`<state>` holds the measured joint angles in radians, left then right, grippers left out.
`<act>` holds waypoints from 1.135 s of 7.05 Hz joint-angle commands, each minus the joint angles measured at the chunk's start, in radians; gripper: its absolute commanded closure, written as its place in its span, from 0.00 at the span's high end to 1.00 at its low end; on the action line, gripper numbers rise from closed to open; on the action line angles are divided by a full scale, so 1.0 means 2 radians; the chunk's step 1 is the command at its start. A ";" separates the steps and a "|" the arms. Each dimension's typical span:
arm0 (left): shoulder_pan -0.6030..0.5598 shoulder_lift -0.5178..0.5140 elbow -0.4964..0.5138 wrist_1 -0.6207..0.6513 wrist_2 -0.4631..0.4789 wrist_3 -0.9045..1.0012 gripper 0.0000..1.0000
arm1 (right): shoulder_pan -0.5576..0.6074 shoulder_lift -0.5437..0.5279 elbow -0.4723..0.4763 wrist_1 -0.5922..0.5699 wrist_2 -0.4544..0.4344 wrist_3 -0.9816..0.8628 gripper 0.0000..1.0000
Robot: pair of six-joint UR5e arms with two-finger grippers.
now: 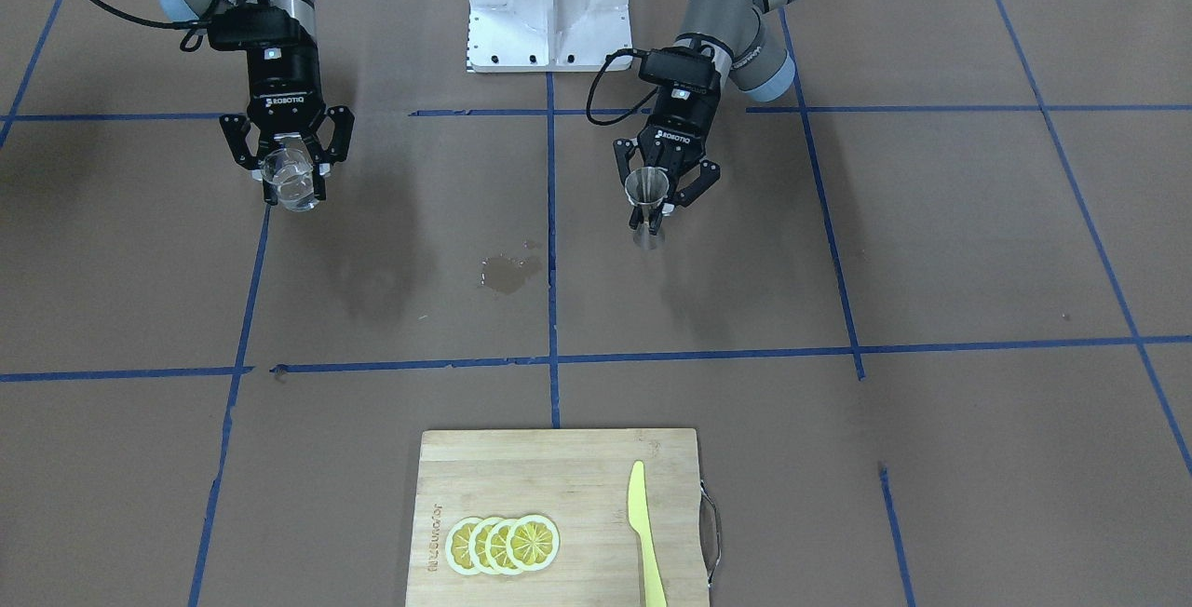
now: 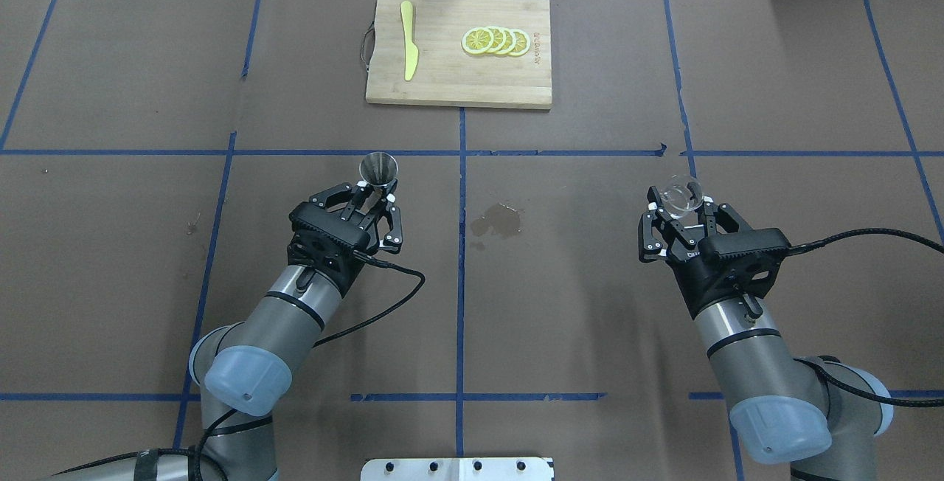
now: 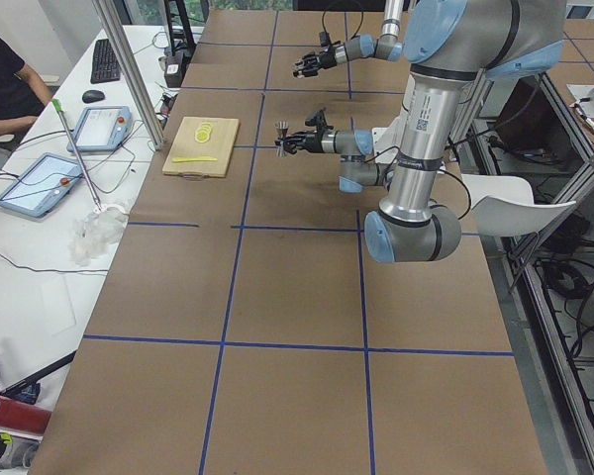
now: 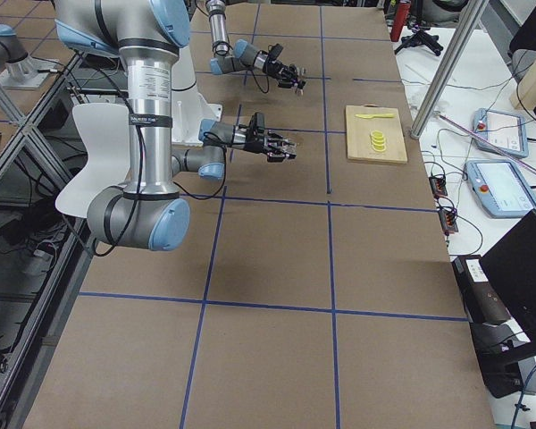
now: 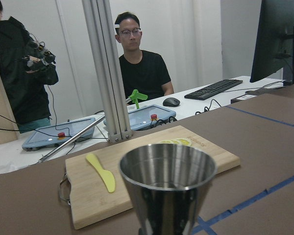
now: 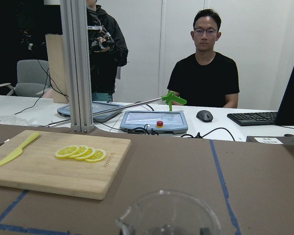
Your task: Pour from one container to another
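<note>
Steel jigger [image 2: 378,169], mouth up, clamped by left fingers [image 2: 346,193]; glass cup [image 2: 682,195] upright, clamped by right fingers [image 2: 652,219].

Silvery jigger [image 1: 646,186], clear glass cup [image 1: 293,186], yellow knife [image 1: 644,532], brown table [image 1: 978,235] gridded with blue tape [image 1: 551,309].
</note>
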<state>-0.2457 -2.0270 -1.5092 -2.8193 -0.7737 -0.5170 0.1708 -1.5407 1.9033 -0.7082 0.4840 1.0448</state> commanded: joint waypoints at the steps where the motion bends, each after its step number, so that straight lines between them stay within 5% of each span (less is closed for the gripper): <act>1: -0.018 -0.020 0.011 -0.028 -0.082 0.026 0.00 | -0.002 0.035 0.005 -0.017 0.002 -0.035 0.00; 5: -0.018 -0.036 0.053 -0.152 -0.125 0.125 0.00 | -0.033 0.096 0.072 -0.122 0.001 -0.040 0.00; 8: -0.015 -0.040 0.061 -0.157 -0.133 0.166 0.00 | -0.045 0.144 0.076 -0.178 -0.001 -0.057 0.00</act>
<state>-0.2783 -2.1028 -1.3918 -3.1295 -1.0379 -0.2011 0.0893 -1.2747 2.0529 -1.0352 0.4834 0.9370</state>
